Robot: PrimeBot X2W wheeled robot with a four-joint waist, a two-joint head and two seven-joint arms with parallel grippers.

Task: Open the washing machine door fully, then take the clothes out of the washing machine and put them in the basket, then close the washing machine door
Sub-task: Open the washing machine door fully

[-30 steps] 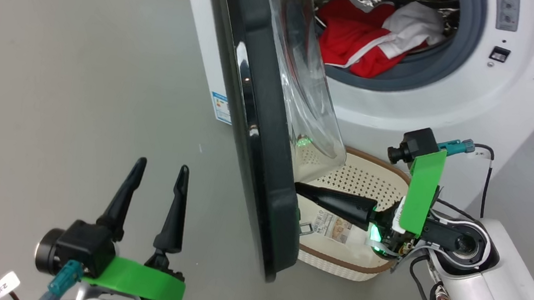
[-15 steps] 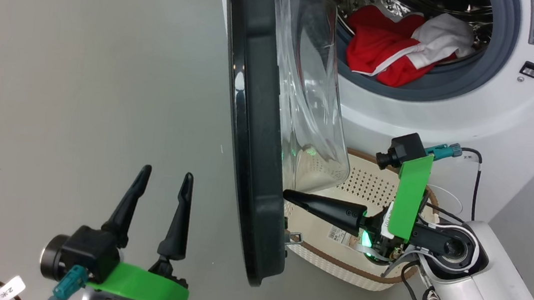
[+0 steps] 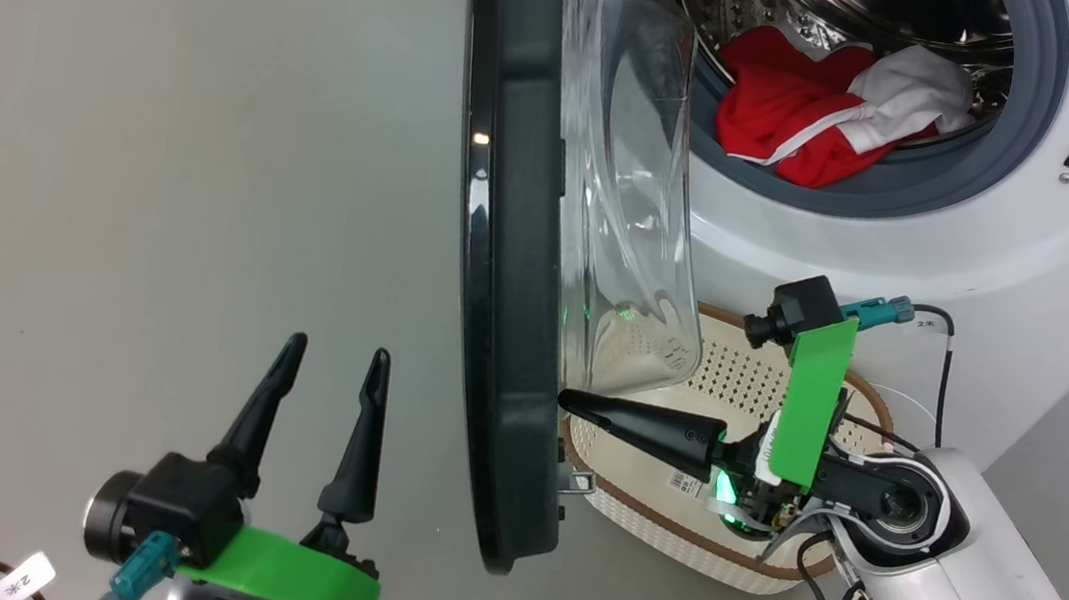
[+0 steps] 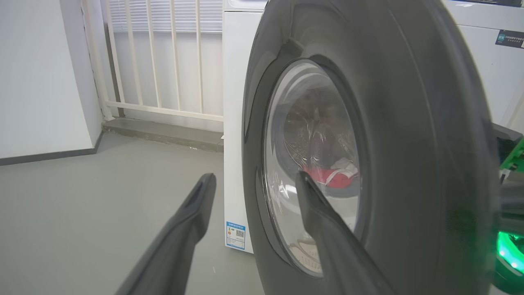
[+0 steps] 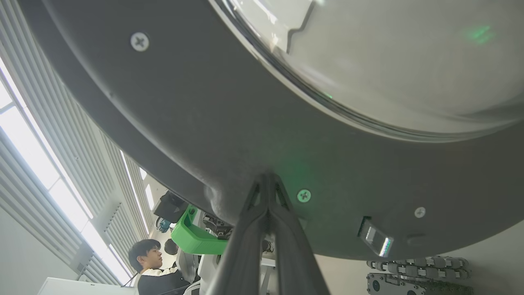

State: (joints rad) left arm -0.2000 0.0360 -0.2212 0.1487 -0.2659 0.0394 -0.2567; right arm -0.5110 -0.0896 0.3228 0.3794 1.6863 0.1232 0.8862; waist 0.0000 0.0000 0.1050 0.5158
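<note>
The washing machine (image 3: 901,261) stands at the upper right with its drum open. The red and white clothes (image 3: 797,119) lie inside the drum. The washing machine door (image 3: 506,287) is swung out, seen edge-on, its glass bowl toward the drum. My right gripper (image 3: 568,402) is shut, tips pressed against the door's inner face (image 5: 204,123). The basket (image 3: 669,529) sits on the floor below the drum, partly behind the door and my right arm. My left gripper (image 3: 337,353) is open and holds nothing, out in front of the door (image 4: 409,143). The clothes (image 4: 327,176) show through the glass.
Grey floor spreads to the left of the door. A white railing (image 4: 163,61) and a wall stand beyond the machine's side. The door's latch (image 5: 374,239) sticks out near my right fingertips. A person (image 5: 149,262) sits behind me.
The head camera has shifted, so the machine sits further right. The door has swung a little wider with my right gripper's tip still on its inner face. The left gripper keeps its place.
</note>
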